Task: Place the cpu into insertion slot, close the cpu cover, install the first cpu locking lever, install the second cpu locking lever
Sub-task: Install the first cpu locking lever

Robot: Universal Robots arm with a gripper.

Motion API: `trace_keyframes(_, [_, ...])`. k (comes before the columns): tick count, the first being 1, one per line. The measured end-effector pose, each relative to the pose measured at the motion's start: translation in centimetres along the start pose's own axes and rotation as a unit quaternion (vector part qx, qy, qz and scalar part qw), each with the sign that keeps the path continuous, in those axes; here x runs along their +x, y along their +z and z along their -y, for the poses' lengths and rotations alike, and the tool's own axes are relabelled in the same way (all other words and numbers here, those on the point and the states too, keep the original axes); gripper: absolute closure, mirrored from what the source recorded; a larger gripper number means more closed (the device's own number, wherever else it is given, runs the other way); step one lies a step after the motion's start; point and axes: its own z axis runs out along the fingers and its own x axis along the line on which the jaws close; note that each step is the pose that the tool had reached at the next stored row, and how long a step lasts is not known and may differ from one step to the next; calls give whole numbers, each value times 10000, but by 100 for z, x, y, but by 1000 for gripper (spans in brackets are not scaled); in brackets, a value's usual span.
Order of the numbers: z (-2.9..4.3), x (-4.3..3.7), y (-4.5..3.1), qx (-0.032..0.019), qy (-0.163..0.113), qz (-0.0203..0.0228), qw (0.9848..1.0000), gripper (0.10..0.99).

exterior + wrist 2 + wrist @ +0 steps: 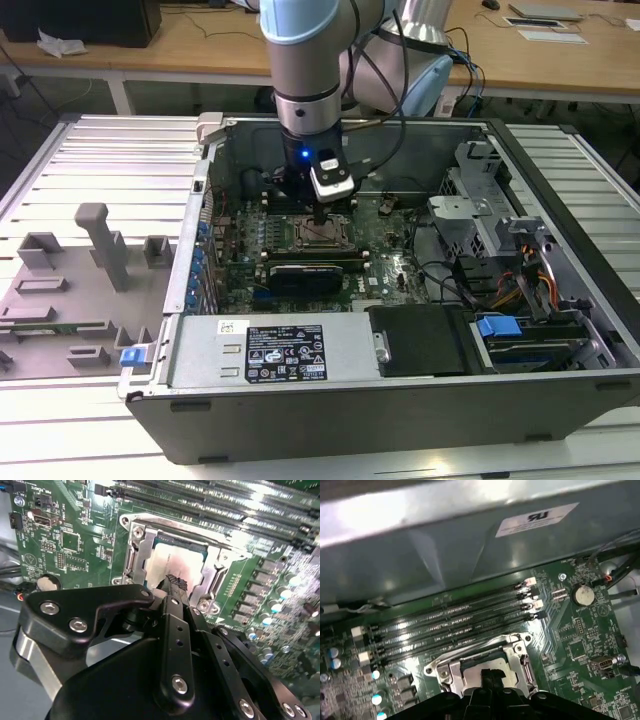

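In the exterior view, grey plastic holders (100,250) are lying on the slatted table (100,150), at 9 o'clock from the open computer case (400,400). Inside the case, the claw (320,213) is hanging closed and empty, fingers pressed together. In the second wrist view its tip is meeting the chip (170,560). The chip is sitting in the socket (303,236) on the green board (75,530), with the cover plate (143,545) framing it.
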Motion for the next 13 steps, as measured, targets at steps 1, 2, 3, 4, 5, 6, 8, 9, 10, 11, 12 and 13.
trace_keyframes(1, [0,0,1,19,-47,-4,10000,980])
trace_keyframes(2, [0,0,3,38,-99,-10,9999,980])
trace_keyframes(3, [0,0,4,60,-156,-18,9999,980])
trace_keyframes(4, [1,1,6,76,-198,-26,9998,980])
trace_keyframes(5, [2,1,8,93,-256,-39,9996,980])
trace_keyframes(6, [5,1,10,92,-309,-50,9995,980])
trace_keyframes(8, [7,-5,17,87,-392,-73,9992,980])
trace_keyframes(9, [6,-12,22,86,-432,-88,9990,980])
trace_keyframes(10, [5,-19,26,86,-465,-103,9988,980])
trace_keyframes(11, [2,-35,32,88,-524,-131,9985,980])
trace_keyframes(12, [1,-43,35,88,-553,-144,9983,980])
trace_keyframes(13, [-1,-50,38,89,-593,-160,9981,980])
